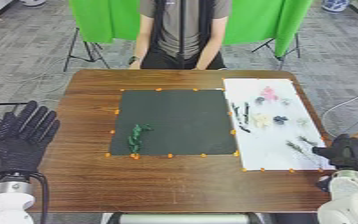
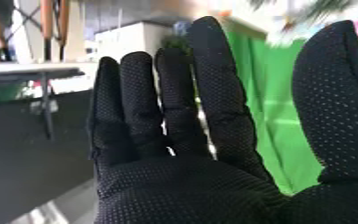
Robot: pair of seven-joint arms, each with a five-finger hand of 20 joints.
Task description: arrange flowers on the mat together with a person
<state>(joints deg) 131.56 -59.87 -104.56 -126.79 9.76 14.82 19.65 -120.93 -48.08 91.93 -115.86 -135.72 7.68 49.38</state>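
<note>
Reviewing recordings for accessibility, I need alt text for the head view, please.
A green sprig lies on the left part of a dark mat; beside it, a white sheet holds pink, cream and dark flowers and green stems. The robot's right hand is by the sheet's right edge, its left hand left of the table.

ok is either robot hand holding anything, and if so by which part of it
Nothing is held: the left hand and right hand are open and empty.
</note>
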